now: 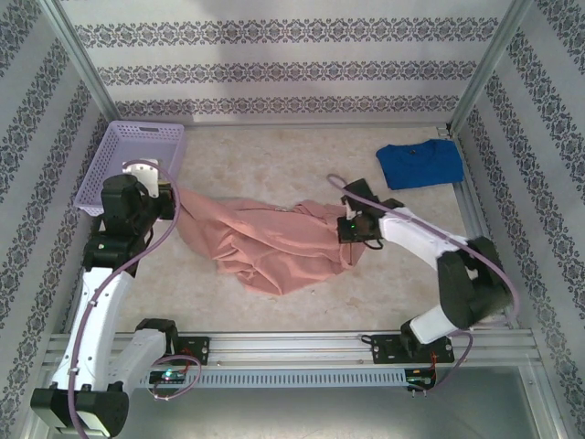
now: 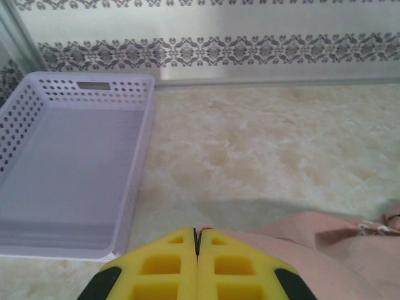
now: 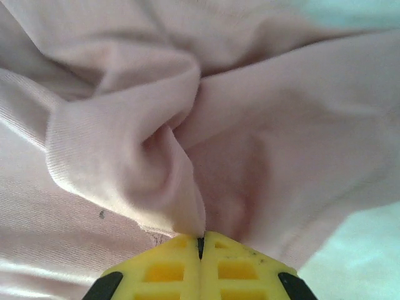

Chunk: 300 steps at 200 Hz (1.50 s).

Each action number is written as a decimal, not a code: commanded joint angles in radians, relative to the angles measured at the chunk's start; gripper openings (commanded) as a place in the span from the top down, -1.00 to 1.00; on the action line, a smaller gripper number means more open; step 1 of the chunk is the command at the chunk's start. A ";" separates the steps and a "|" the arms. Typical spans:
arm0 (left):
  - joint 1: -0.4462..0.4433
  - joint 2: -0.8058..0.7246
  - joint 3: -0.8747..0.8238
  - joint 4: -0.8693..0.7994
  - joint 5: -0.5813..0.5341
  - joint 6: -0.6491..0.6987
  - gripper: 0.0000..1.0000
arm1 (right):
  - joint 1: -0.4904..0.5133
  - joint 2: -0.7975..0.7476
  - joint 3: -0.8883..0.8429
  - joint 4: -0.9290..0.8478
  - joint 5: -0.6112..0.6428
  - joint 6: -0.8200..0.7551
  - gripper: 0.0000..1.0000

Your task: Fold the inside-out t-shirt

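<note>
The inside-out t-shirt (image 1: 265,240) is salmon-pink and lies crumpled across the middle of the table, stretched between the two arms. My left gripper (image 1: 174,203) is at its left end, beside the basket, shut on a thin edge of the cloth; in the left wrist view that edge pokes out between the closed yellow fingertips (image 2: 181,240), and the shirt (image 2: 331,250) trails off to the right. My right gripper (image 1: 344,229) sits at the shirt's bunched right end. In the right wrist view its jaws (image 3: 200,238) are shut on a pinched fold of the pink fabric (image 3: 262,125).
A lilac perforated basket (image 1: 137,165) stands at the back left, just beyond the left gripper, and looks empty in the left wrist view (image 2: 69,169). A bright blue t-shirt (image 1: 420,165) lies folded at the back right. Patterned walls surround the table.
</note>
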<state>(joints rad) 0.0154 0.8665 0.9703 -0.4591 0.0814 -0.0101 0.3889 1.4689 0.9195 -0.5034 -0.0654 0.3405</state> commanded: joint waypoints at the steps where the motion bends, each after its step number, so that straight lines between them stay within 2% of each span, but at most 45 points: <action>1: 0.039 -0.005 0.067 0.005 -0.044 -0.045 1.00 | -0.080 -0.150 -0.032 0.016 -0.196 0.006 1.00; 26: 0.060 0.015 0.121 -0.012 -0.054 -0.056 1.00 | -0.162 -0.260 -0.042 0.039 -0.385 0.039 1.00; 46: 0.066 0.037 0.156 -0.020 -0.058 -0.052 1.00 | -0.208 -0.283 -0.044 0.074 -0.519 0.073 1.00; 70: 0.068 0.060 0.157 -0.026 -0.063 -0.042 1.00 | -0.226 -0.205 -0.073 0.150 -0.565 0.134 1.00; 82: 0.069 0.065 0.139 -0.019 -0.053 -0.043 1.00 | -0.220 -0.107 -0.047 0.138 -0.513 0.124 0.91; 103: 0.070 0.075 0.116 -0.002 -0.017 -0.045 1.00 | -0.213 0.068 0.040 0.130 -0.317 0.097 0.69; 122: 0.070 0.094 0.115 0.000 0.026 -0.053 1.00 | -0.203 0.148 0.125 0.090 -0.184 0.060 0.51; 141: 0.070 0.104 0.115 0.002 0.050 -0.060 1.00 | -0.156 0.121 0.136 0.018 -0.056 0.009 0.33; 162: 0.069 0.107 0.110 0.010 0.056 -0.057 1.00 | -0.052 0.018 0.069 -0.046 0.088 -0.042 0.14; 181: 0.069 0.109 0.107 0.010 0.062 -0.057 1.00 | 0.054 -0.065 -0.013 -0.072 0.143 -0.016 0.00; 216: 0.069 0.109 0.106 0.013 0.070 -0.059 1.00 | 0.142 -0.036 -0.068 -0.103 0.191 0.038 -0.07; 261: 0.069 0.098 0.102 0.013 0.069 -0.057 1.00 | 0.241 0.121 0.023 -0.146 0.286 0.006 -0.06; 300: 0.069 0.091 0.101 0.014 0.072 -0.053 1.00 | 0.243 0.175 0.055 -0.158 0.307 0.009 0.11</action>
<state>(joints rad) 0.0681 0.9768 1.0840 -0.4671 0.1398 -0.0544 0.6312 1.6276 0.9390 -0.6224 0.1764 0.3534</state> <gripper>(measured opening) 0.051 0.474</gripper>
